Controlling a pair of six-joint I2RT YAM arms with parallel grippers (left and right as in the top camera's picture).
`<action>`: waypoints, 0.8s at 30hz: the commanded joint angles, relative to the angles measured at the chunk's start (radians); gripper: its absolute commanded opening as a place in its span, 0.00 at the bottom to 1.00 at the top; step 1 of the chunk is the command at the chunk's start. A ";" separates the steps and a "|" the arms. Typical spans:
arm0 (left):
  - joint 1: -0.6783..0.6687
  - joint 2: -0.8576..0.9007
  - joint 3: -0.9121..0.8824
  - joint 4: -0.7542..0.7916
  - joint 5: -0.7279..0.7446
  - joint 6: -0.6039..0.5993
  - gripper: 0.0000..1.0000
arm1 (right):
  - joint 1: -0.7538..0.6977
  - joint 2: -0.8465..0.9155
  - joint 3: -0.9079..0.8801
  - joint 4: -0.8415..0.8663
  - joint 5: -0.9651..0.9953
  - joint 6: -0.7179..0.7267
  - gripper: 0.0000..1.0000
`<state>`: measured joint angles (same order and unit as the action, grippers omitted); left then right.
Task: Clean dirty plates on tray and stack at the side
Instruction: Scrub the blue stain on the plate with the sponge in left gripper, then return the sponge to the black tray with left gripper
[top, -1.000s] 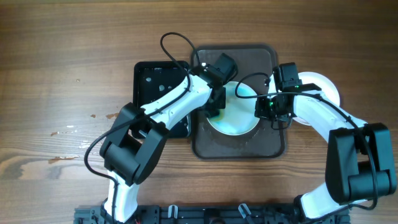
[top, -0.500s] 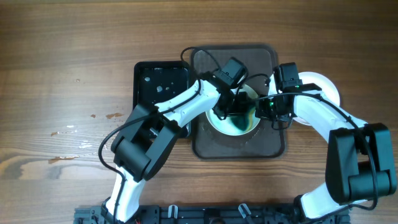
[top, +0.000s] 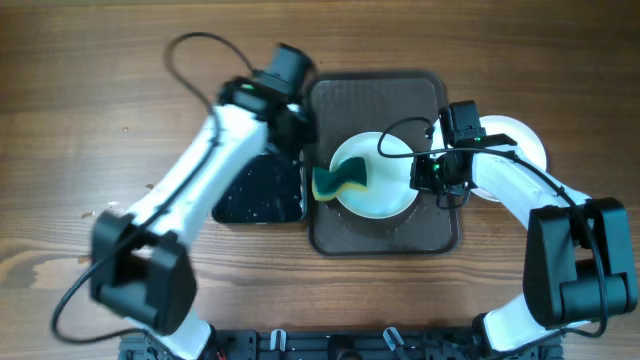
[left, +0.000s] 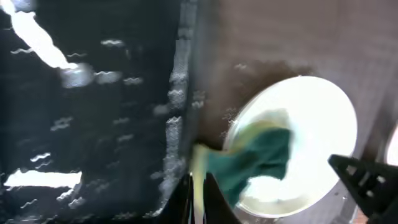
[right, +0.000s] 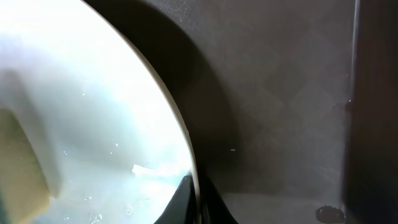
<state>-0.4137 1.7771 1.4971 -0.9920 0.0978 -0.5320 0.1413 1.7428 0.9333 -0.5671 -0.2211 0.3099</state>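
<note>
— Where does the plate sit?

— The plate (top: 388, 185) lies flat on the tray (top: 385, 235), a little below its middle. Its face shows plain white, with small droplets in the right wrist view.

— And the sponge?

— The sponge (top: 340, 182) (green on one face, yellow on the other) is curled over the plate's left rim, part of it on the plate and part over the tray's floor.

— Does the left gripper have it?

— That cannot be told. The left gripper (left: 198, 204) is over the seam between the tray and the black tray (top: 255, 195). In its own blurred view the sponge's yellow edge runs down to the dark fingertips at the bottom of the picture, but it is not clear whether the jaws pinch that edge or only stand in front of it.

— The right side?

— The right gripper (right: 195, 200) is at the plate's right rim, with its jaws pressed onto the rim, one inside and one outside.

— Anything else on the table (top: 100, 120)?

— The side plate (top: 525, 140), round and white, rests on the wood just beside the tray's right edge, partly hidden by the right arm. The glossy black tray, flecked with wet spots, lies against the tray's left edge.
</note>
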 joint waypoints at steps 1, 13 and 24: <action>0.138 -0.010 -0.024 -0.076 -0.121 0.058 0.04 | -0.003 0.023 -0.012 -0.015 0.092 -0.021 0.04; -0.196 0.135 -0.109 0.251 0.076 0.905 0.78 | -0.003 0.023 -0.012 -0.018 0.091 -0.019 0.04; -0.247 0.197 -0.097 0.261 -0.073 0.775 0.04 | -0.003 0.023 -0.012 -0.022 0.091 -0.021 0.04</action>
<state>-0.6651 2.0186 1.3926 -0.7212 0.0566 0.4019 0.1413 1.7428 0.9340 -0.5694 -0.2207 0.3092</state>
